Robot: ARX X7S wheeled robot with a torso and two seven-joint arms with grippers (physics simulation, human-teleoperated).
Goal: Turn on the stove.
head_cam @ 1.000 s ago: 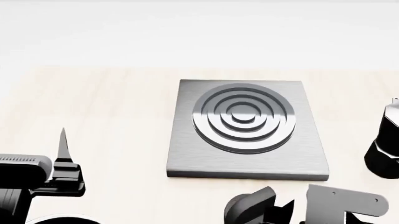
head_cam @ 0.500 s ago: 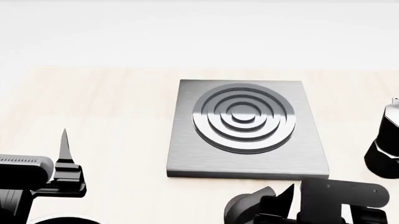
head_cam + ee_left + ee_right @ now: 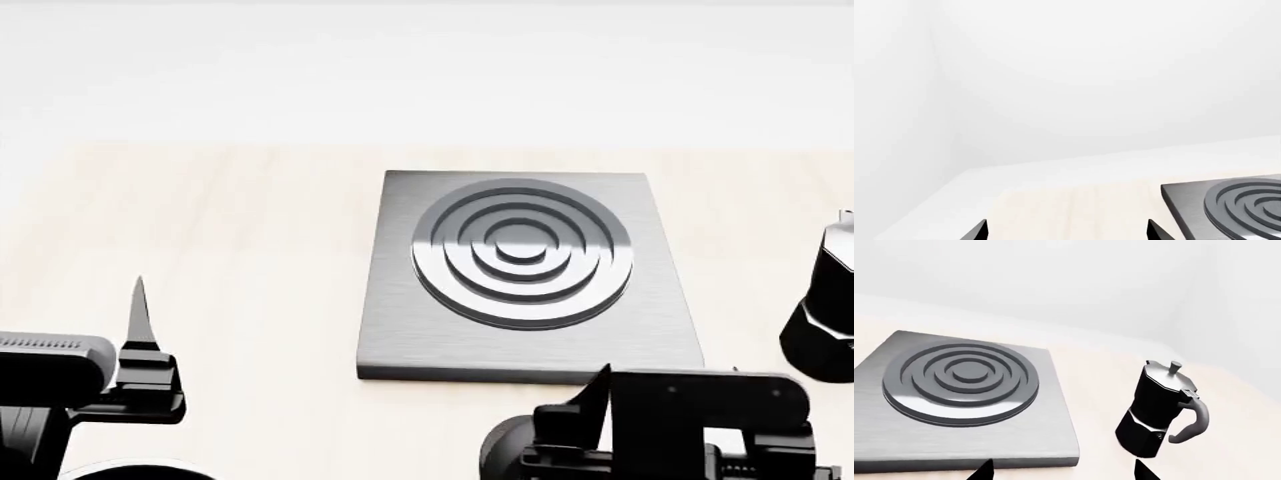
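Note:
The stove (image 3: 527,275) is a square grey brushed-metal plate with a round burner of dark rings, flat on the pale wooden table. It also shows in the right wrist view (image 3: 961,385) and at the edge of the left wrist view (image 3: 1227,205). Its round black knob (image 3: 511,447) sits in front of the plate, partly hidden by my right gripper. My right gripper (image 3: 1062,471) is open and empty just before the plate's front edge; one fingertip (image 3: 602,388) points up beside the knob. My left gripper (image 3: 1067,231) is open and empty, well left of the stove.
A black moka pot (image 3: 821,320) stands right of the stove, close to my right arm, and is also in the right wrist view (image 3: 1157,410). A dark curved rim (image 3: 134,468) shows under my left arm at the bottom left. White wall lies behind the table.
My right gripper has moved forward and up toward the stove's front edge and now covers more of the knob. The left arm has barely moved.

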